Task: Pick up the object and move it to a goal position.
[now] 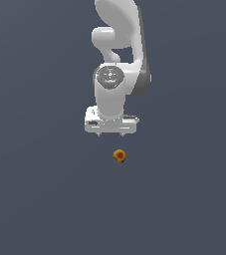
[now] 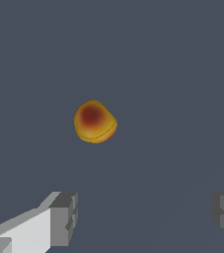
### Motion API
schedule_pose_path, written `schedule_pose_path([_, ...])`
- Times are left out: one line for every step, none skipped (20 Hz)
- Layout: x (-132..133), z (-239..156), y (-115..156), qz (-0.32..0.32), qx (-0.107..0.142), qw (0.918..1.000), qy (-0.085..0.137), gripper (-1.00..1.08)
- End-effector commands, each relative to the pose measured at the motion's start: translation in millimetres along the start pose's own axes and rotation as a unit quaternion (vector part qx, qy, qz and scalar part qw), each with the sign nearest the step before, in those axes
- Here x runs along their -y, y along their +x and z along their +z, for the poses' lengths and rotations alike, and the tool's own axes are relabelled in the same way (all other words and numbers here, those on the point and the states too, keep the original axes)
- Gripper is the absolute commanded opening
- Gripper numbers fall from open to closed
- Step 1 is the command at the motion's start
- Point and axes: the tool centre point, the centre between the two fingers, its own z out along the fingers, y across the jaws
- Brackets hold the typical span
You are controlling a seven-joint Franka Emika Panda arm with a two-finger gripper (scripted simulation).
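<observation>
Orange-yellow with a reddish centre patch, the object (image 1: 119,156) lies just below the middle of the exterior frame, alone on the dark grey surface (image 1: 35,199). In the wrist view it shows left of centre, with nothing touching it. It is roundish, so I can make out no clear long axis; the red patch faces the wrist camera, and a faint seam curves around its lower half.

Directly above it in the exterior frame hangs the gripper (image 1: 110,133), released, its 2 fingers (image 2: 59,220) spread wide and grasping nothing.

The step in hand looks like the approach. Doing it well probably means centring the ball between the fingers first, since it looks off-centre in the wrist view, then descending straight and closing gently so it cannot roll away.
</observation>
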Motion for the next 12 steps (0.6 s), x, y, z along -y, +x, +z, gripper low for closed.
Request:
schedule_pose_path([0.0, 0.0, 0.0, 0.000, 0.000, 1.0000, 0.000, 1.00])
schedule_pose_path([0.3, -0.1, 0.0, 0.000, 0.000, 1.0000, 0.000, 1.00])
schedule_pose_path([1.3, -0.2, 0.2, -0.002, 0.000, 1.0000, 0.001, 1.00])
schedule_pose_path([2.9, -0.5, 0.4, -0.004, 0.000, 1.0000, 0.002, 1.00])
schedule_pose_path([5.1, -0.8, 0.7, -0.007, 0.000, 1.0000, 0.003, 1.00])
schedule_pose_path([8.0, -1.3, 1.0, -0.011, 0.000, 0.9999, 0.004, 1.00])
schedule_pose_path([11.3, -1.8, 1.4, -0.016, 0.000, 0.9999, 0.006, 1.00])
schedule_pose_path([14.4, -2.3, 1.8, -0.020, 0.000, 0.9998, 0.008, 1.00])
schedule_pose_path([16.7, -2.7, 2.0, -0.023, -0.001, 0.9997, 0.009, 1.00])
schedule_pose_path([18.4, -3.0, 2.2, -0.026, -0.001, 0.9996, 0.010, 1.00])
schedule_pose_path([19.5, -3.1, 2.3, -0.027, -0.001, 0.9996, 0.010, 1.00])
schedule_pose_path([19.8, -3.1, 2.4, -0.028, -0.001, 0.9996, 0.010, 1.00])
